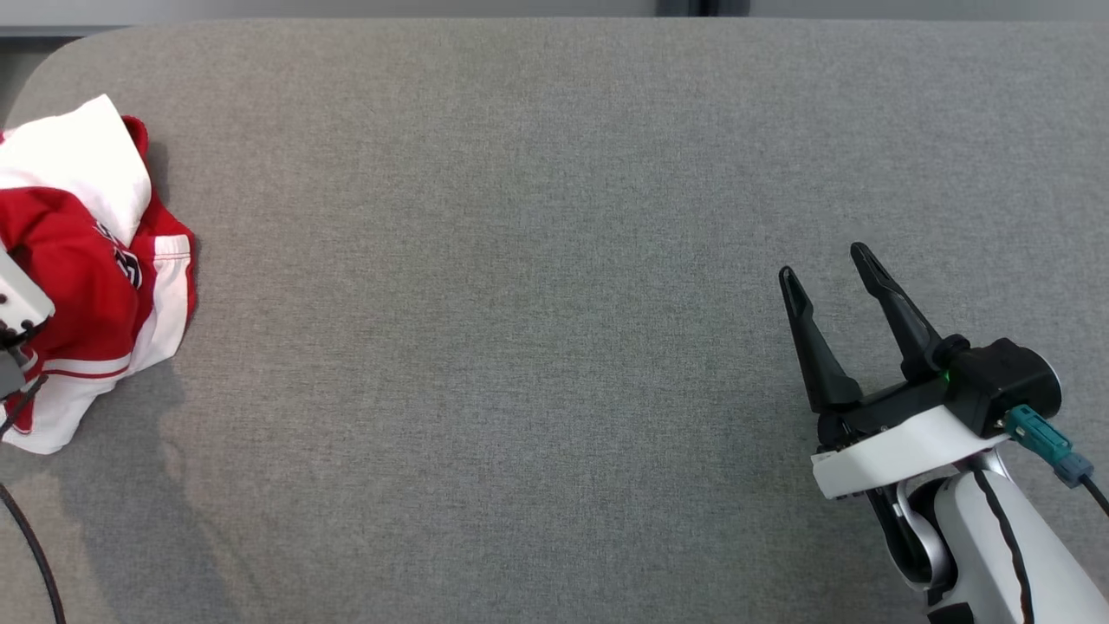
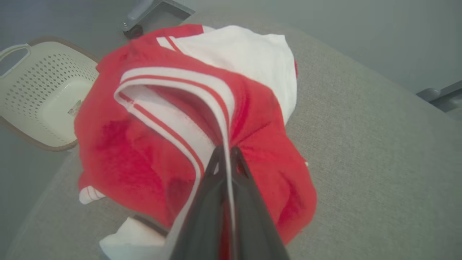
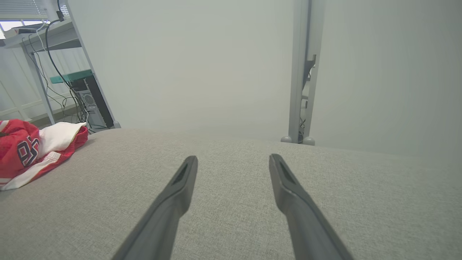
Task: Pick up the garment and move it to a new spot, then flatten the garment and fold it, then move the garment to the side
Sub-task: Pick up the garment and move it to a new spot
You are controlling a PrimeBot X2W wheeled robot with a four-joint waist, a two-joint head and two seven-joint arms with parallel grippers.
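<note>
A crumpled red and white garment (image 1: 95, 269) lies bunched at the far left edge of the grey table (image 1: 537, 329). In the left wrist view my left gripper (image 2: 226, 151) is shut on a white, red-striped hem of the garment (image 2: 173, 108), the fabric pinched between its dark fingertips. Only the pale wrist of that arm (image 1: 17, 303) shows at the head view's left edge. My right gripper (image 1: 827, 264) hovers open over bare cloth at the lower right, far from the garment. The right wrist view has the garment (image 3: 29, 151) at its left and the open gripper (image 3: 232, 162) in the middle.
A cream perforated laundry basket (image 2: 32, 94) stands on the floor just beyond the table's left edge. A dark cable (image 1: 30, 546) hangs at the lower left. Behind the table stand a grey post (image 3: 301, 72) and a desk with a computer tower (image 3: 88, 97).
</note>
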